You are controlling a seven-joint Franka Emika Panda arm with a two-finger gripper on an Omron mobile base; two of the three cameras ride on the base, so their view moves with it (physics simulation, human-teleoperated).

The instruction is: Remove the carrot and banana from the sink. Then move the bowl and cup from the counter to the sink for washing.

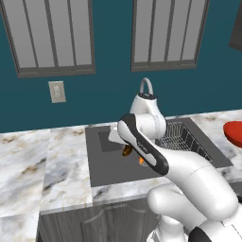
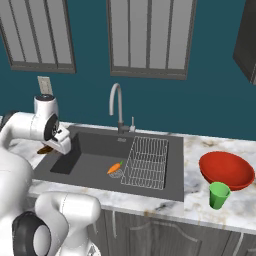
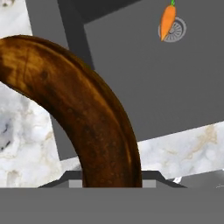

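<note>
Gripper (image 2: 50,147) clamped on banana (image 3: 83,113), lifted above sink (image 2: 95,150) near its left edge. Carrot (image 2: 115,167) lies on drain. Bowl (image 2: 226,170) and cup (image 2: 218,195) on counter (image 2: 200,150), right.

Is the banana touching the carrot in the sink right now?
Apart. The hand view shows the banana close before the camera, with bare sink floor between it and the carrot lying by the drain.
</note>
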